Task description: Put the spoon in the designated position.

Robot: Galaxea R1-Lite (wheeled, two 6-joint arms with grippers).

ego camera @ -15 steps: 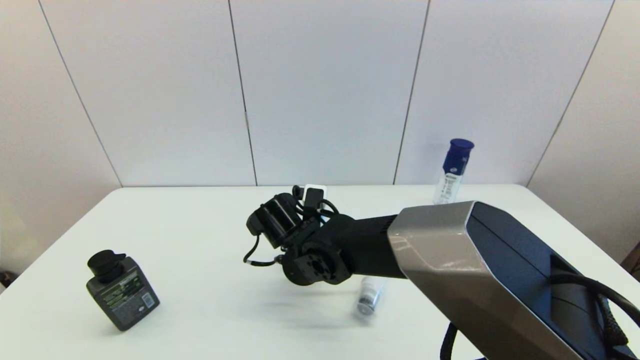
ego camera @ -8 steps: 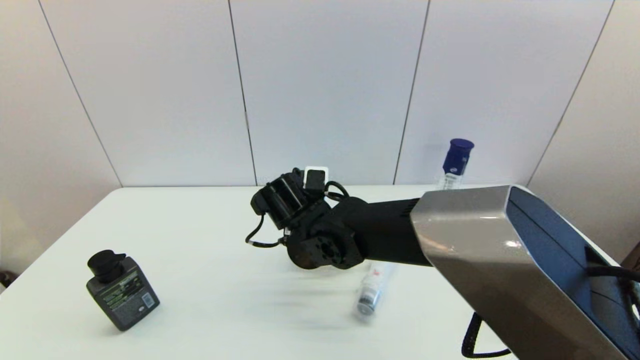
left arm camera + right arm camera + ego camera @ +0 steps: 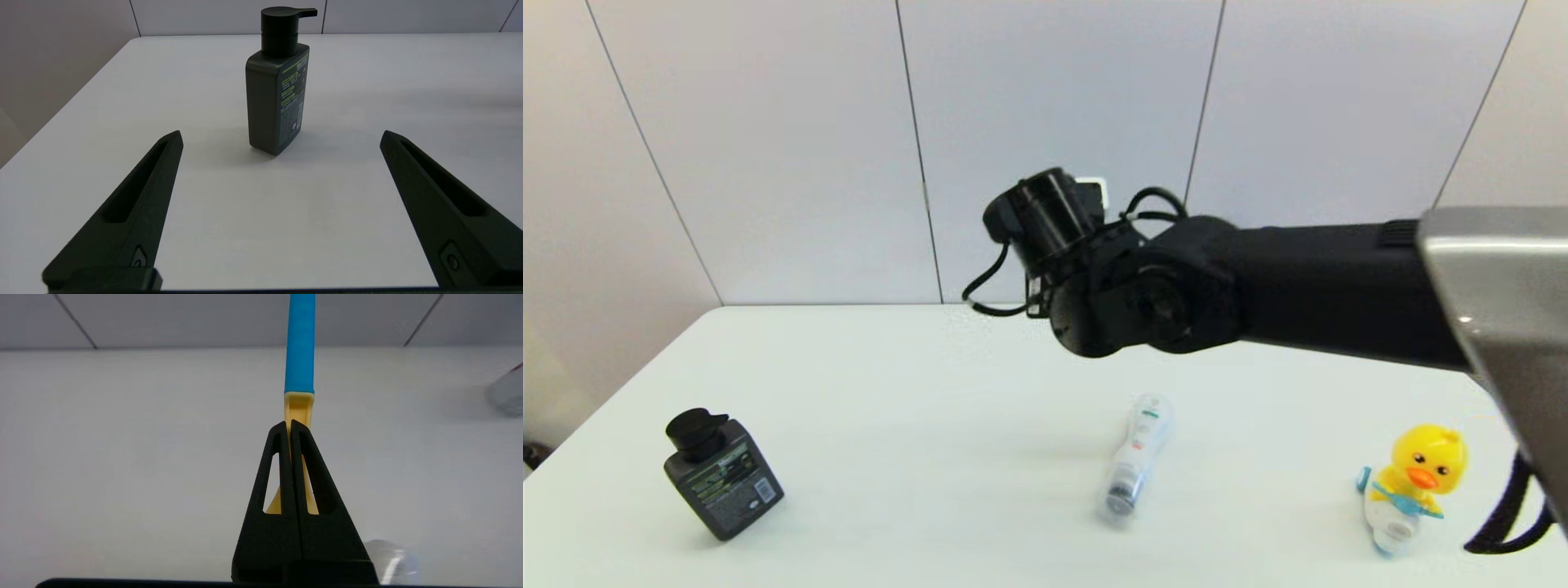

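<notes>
In the right wrist view my right gripper is shut on the spoon, its fingers pinching the pale yellow neck. The bright blue handle sticks out past the fingertips and the bowl lies behind them. The spoon hangs well above the white table. From the head camera I see only the raised right wrist; the fingers and spoon are hidden behind it. The tabletop carries no mark for a position. My left gripper stays open and low over the table, facing a dark pump bottle.
The dark pump bottle stands at the front left. A clear white bottle lies on its side near the front middle. A yellow duck toy stands at the front right. The right forearm spans the right half above the table.
The right arm has risen high above the table. The duck toy has come into sight under it, and the blue-capped bottle at the back right is now hidden behind the arm.
</notes>
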